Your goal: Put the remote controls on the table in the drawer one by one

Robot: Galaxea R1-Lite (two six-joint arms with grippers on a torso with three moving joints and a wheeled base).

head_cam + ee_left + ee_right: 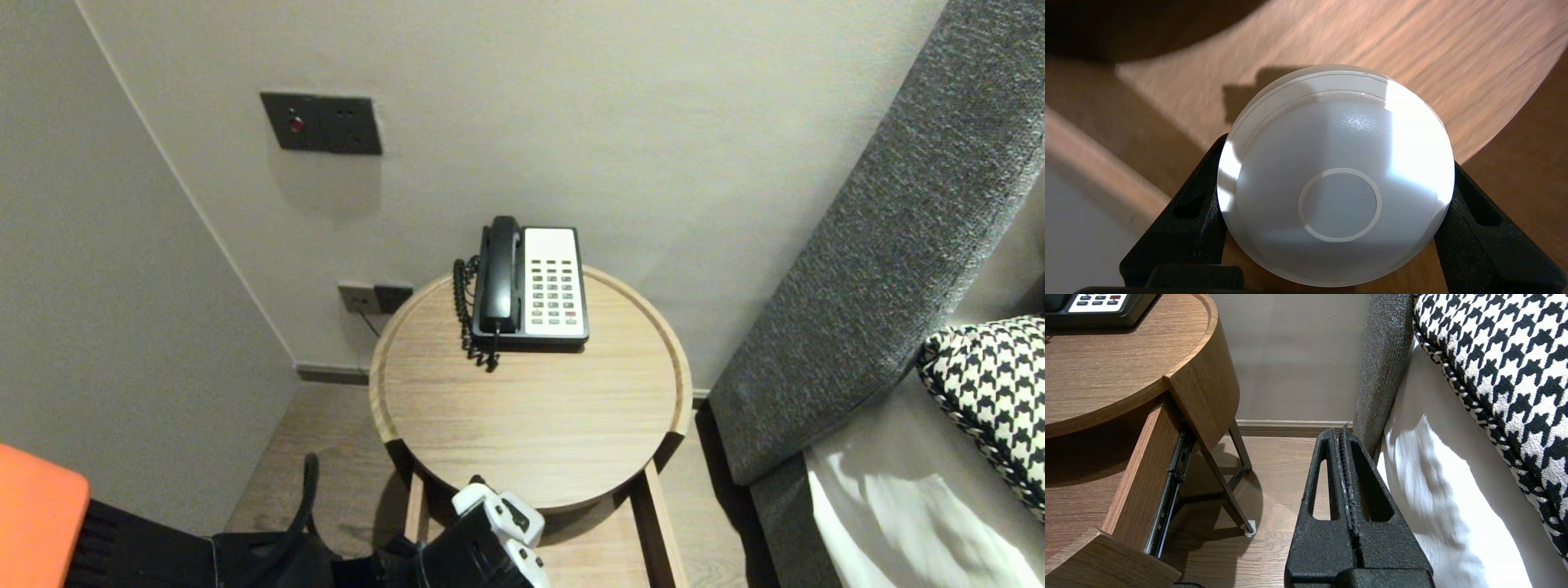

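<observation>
Slippage is the main worry, as I judge it: the left gripper [1339, 157] is clamped on a white round disc [1339, 204] by its rim alone. Its two black fingers [1196, 204] stand wide apart and press on opposite points of a smooth, curved edge. With so little contact, a quick swing or a tilt of the wrist could let the disc pivot, slide out and drop onto the wood beyond it. A knock is the second risk. The claw hangs just at the near edge of the round table [531, 425], over the pulled-out drawer [596, 547], so the wide disc could catch the table's raised rim. The telephone [531, 286] stands well beyond the claw, at the table's far side.

The disc sits squarely between the fingers, touching both. Its flat face, with a small raised ring, is turned back toward the wrist, and it reaches out past the fingertips. The right gripper [1343, 435] is parked low beside the bed [1453, 490], fingers pressed together on nothing, well apart from the disc.
</observation>
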